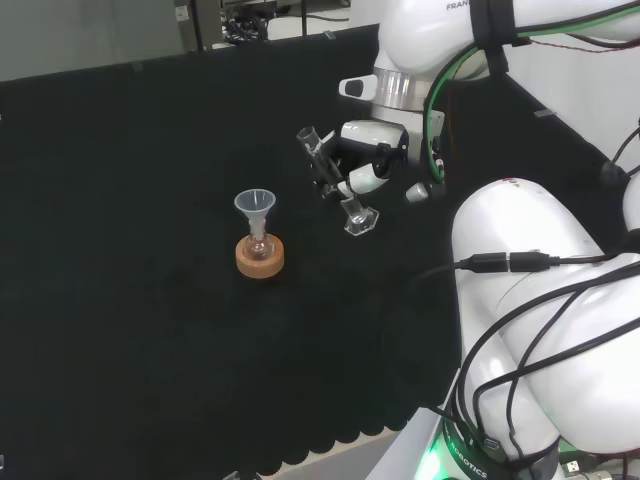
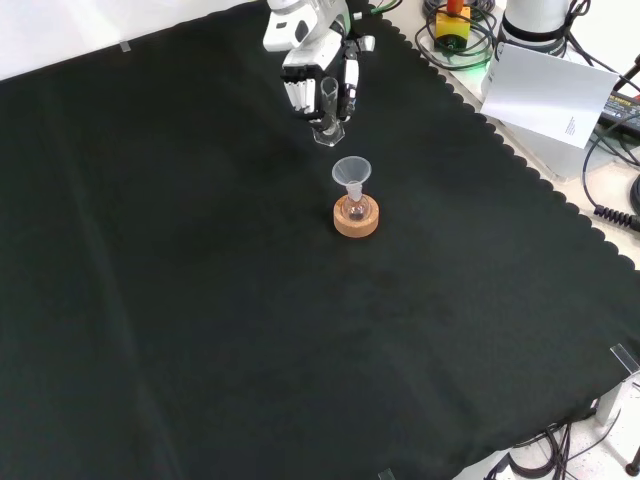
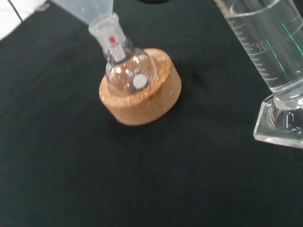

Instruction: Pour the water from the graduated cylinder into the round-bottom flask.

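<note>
- Cork is forming the ring stand point(image 2: 356, 219) that is sitting nearest the front camera, with the round-bottom flask point(image 3: 129, 71) resting upright in its hollow on the bench point(image 2: 200, 300).
- A clear funnel point(image 2: 351, 172) is standing in the flask's neck, its wide mouth facing up; this is the opening the water is going to have to meet.
- Just beyond it in the front view, the graduated cylinder point(image 2: 329, 108) is hanging in the air, its base clear of the cloth, and the hand point(image 2: 312, 82) is grasping it with fingers curled around the tube.
- In the head view the cylinder is tilting, its mouth leaning up and to the left and its foot down and to the right, so its long axis is already leaning toward the funnel.
- The funnel is lying down and to the left of the hand in the head view, near but apart; the lip probably needs carrying over the funnel rim before tipping further.
- Water is showing inside the cylinder in the wrist view, so pouring appears not yet begun.
</note>
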You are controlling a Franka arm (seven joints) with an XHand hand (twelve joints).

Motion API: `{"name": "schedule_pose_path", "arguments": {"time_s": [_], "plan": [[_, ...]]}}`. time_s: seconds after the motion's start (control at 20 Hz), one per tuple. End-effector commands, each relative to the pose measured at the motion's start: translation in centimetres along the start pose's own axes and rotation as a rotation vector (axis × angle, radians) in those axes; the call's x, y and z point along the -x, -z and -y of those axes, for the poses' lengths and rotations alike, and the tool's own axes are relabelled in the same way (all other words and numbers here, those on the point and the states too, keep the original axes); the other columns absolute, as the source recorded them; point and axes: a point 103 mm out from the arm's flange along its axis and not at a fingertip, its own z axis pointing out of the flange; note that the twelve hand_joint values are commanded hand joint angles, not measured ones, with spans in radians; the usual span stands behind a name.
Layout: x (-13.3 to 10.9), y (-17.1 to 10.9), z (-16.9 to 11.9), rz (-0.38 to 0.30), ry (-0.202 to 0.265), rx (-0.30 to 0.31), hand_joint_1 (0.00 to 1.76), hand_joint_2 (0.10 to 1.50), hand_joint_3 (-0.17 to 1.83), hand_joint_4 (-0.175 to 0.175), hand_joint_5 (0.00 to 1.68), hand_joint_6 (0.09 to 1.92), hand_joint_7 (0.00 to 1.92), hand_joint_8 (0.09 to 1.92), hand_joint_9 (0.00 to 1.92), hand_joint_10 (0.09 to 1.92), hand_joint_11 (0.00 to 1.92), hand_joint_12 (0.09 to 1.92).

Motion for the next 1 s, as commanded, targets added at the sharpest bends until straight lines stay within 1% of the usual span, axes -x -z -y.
{"name": "schedule_pose_path", "arguments": {"time_s": [0.05,0.3,0.45,0.6,0.8,0.85,1.0], "plan": [[-0.8,0.3,0.0,0.046,0.005,-0.08,1.27,1.09,0.0,-0.175,1.02,0.93,1.04,0.93,1.41,0.09,1.27,0.75],[-1.3,0.8,-0.2,0.101,-0.003,-0.182,1.27,1.09,0.0,-0.175,1.02,0.93,1.05,0.92,1.42,0.09,1.28,0.75],[-1.5,1.2,-0.4,0.136,-0.02,-0.276,1.27,1.09,0.0,-0.175,1.02,0.93,1.05,0.92,1.43,0.09,1.28,0.75],[-1.6,1.7,-0.5,0.162,-0.037,-0.334,1.27,1.09,0.0,-0.175,1.02,0.92,1.05,0.92,1.43,0.09,1.28,0.75],[-1.9,2.2,-1.0,0.188,-0.069,-0.462,1.27,1.09,0.0,-0.175,1.03,0.92,1.06,0.91,1.43,0.09,1.28,0.74],[-2.0,2.2,-1.2,0.199,-0.074,-0.485,1.27,1.09,0.0,-0.175,1.03,0.92,1.06,0.91,1.43,0.09,1.28,0.74],[-2.3,2.2,-1.3,0.218,-0.083,-0.525,1.27,1.09,0.0,-0.175,1.03,0.92,1.06,0.91,1.44,0.09,1.29,0.74]]}}
